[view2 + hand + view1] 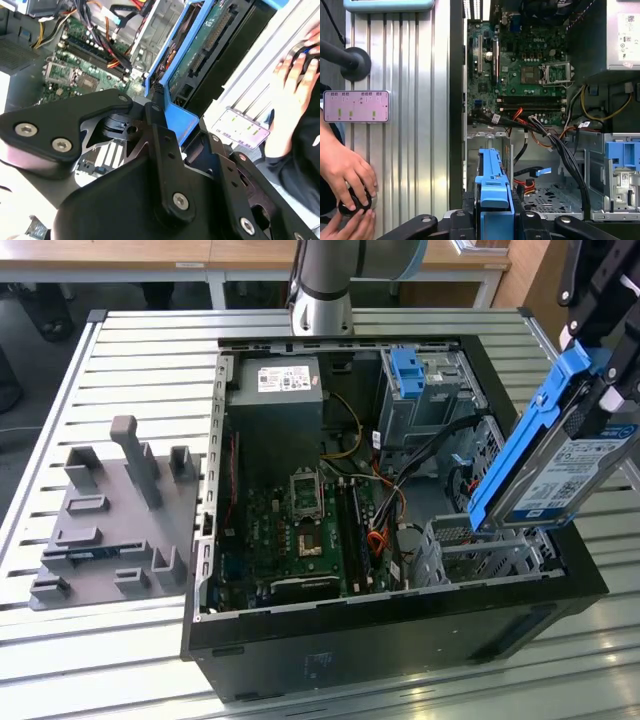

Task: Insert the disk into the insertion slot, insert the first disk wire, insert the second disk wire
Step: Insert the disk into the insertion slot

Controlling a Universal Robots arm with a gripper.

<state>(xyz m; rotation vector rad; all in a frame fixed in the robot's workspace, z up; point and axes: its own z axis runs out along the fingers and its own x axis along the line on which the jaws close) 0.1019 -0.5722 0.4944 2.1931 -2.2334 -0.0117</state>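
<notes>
Exterior view | gripper (600, 350) clamps tilted disk (560, 455) over insertion slot (470, 545) | gripper partly cut off

A ribbed silver aluminium tabletop (140, 350) spreads below the gripper (604, 360). Well away from the gripper, past the tabletop's edge, stand pale wooden desks on white legs (120, 252), with dark floor (100, 296) beneath. A brown wooden panel (522, 280) rises near the gripper.

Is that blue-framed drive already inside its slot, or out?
Out. The disk is held tilted by the gripper, its lower end near the insertion slot, most of it above the case.
</notes>
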